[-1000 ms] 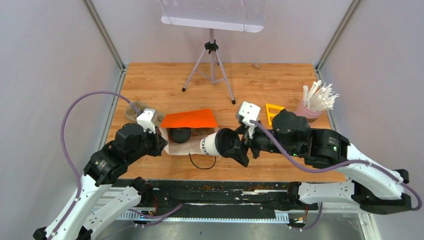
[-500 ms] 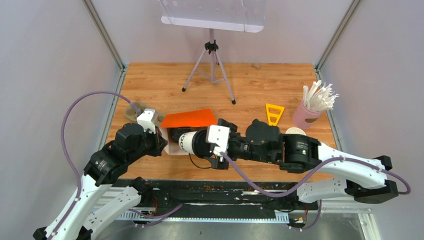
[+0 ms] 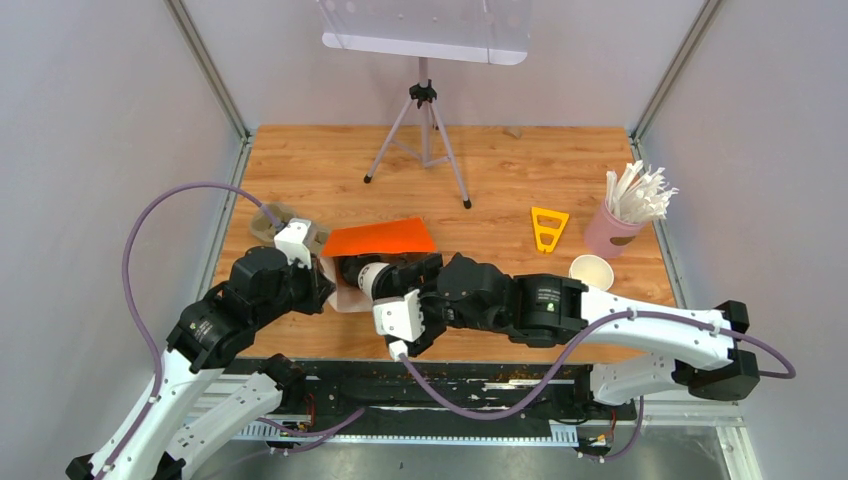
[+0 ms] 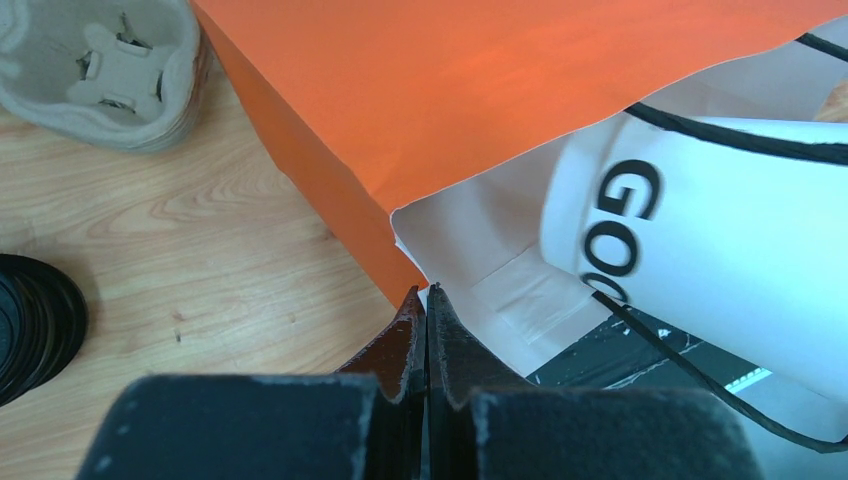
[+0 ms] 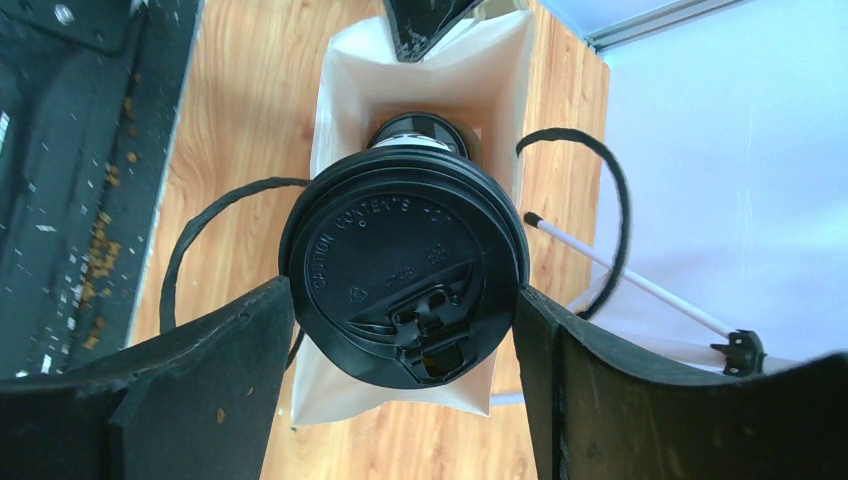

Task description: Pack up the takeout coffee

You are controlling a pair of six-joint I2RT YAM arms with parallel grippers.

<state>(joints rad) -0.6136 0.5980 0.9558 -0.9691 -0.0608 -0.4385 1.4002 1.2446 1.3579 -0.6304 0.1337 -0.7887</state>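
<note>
The orange paper bag (image 3: 380, 238) lies on its side, white inside, mouth (image 5: 420, 95) toward the right arm. My left gripper (image 4: 428, 293) is shut on the bag's mouth edge, pinching the paper. My right gripper (image 5: 403, 300) holds a takeout coffee cup (image 3: 374, 279), white with black lettering (image 4: 700, 220), its fingers pressing both sides of the black lid (image 5: 405, 275). The cup lies horizontal, its base at the bag's mouth. Deeper inside the bag shows the black lid of another cup (image 5: 420, 133).
A brown pulp tray (image 3: 275, 222) sits behind the left gripper, with a stack of black lids (image 4: 30, 320) near it. A tripod (image 3: 425, 130) stands at the back. A yellow triangle (image 3: 548, 226), a lidless white cup (image 3: 591, 270) and a pink cup of straws (image 3: 625, 215) are at right.
My right arm has swung left with the cup, from right of the bag to its mouth, and the wrist has rolled over. The left gripper has kept its hold.
</note>
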